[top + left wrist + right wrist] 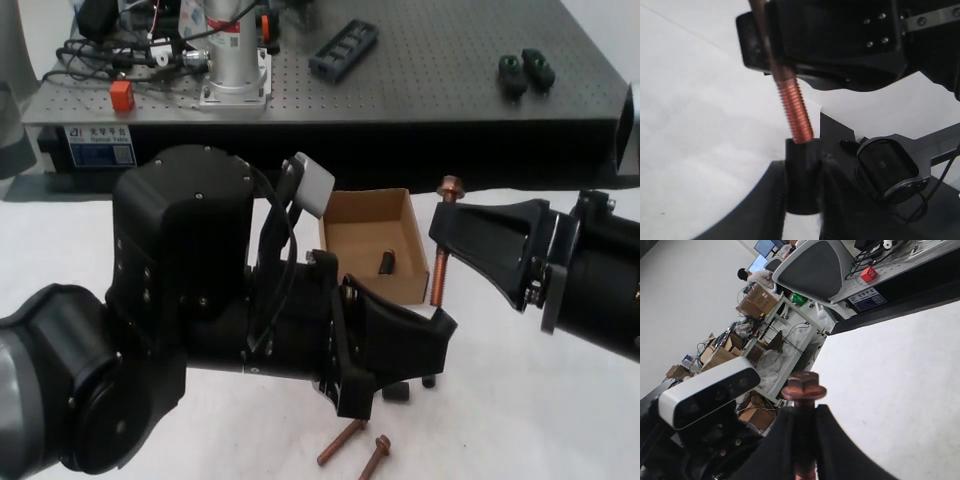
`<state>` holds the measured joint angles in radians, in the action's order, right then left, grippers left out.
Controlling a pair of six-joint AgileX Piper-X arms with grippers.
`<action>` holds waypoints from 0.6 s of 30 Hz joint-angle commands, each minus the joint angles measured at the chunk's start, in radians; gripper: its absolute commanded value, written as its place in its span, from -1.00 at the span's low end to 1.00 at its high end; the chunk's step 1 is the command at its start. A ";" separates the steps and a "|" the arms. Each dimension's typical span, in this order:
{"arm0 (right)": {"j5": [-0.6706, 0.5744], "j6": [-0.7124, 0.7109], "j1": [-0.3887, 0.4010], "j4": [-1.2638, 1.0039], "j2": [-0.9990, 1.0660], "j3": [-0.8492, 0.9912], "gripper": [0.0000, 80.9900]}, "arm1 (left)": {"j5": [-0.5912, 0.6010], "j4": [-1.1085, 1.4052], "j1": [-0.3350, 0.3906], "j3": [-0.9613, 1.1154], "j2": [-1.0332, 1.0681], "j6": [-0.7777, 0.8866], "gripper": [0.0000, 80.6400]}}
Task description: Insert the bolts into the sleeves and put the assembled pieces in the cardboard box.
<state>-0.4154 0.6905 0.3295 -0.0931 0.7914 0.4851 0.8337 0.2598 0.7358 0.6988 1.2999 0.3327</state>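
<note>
My right gripper (447, 232) is shut on a copper bolt (439, 265) and holds it upright, head (803, 387) on top, just right of the cardboard box (352, 210). Directly below, my left gripper (437, 325) is shut on a black sleeve (802, 175). The bolt's threaded end (796, 112) stands in the sleeve's top opening. Inside the box lies one black piece (388, 262). Two loose copper bolts (342, 442) lie on the white table near the front edge. Loose black sleeves (397, 392) lie partly hidden under the left gripper.
Behind the white table stands a perforated metal bench (430, 75) carrying a black tray (343, 47), two black parts (525, 70), a metal post (235, 60) and cables. The bulky left arm (180, 300) covers much of the table's left front.
</note>
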 commanded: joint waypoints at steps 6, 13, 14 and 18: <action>0.022 -0.018 0.002 -0.015 0.000 0.002 -1.00 | 0.008 0.028 -0.002 0.003 -0.008 0.005 -0.98; 0.044 -0.009 0.002 -0.027 0.000 0.002 -1.00 | -0.022 0.028 -0.002 0.003 -0.008 0.023 -0.98; 0.052 -0.009 0.002 -0.029 0.000 0.002 -1.00 | -0.023 0.032 -0.002 0.003 -0.008 0.030 -0.98; 0.109 -0.009 0.002 -0.057 0.000 0.002 -1.00 | -0.023 0.032 -0.002 0.003 -0.008 0.031 -0.98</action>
<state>-0.3512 0.6843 0.3295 -0.1114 0.7914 0.4851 0.8247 0.2666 0.7358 0.6988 1.2999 0.3497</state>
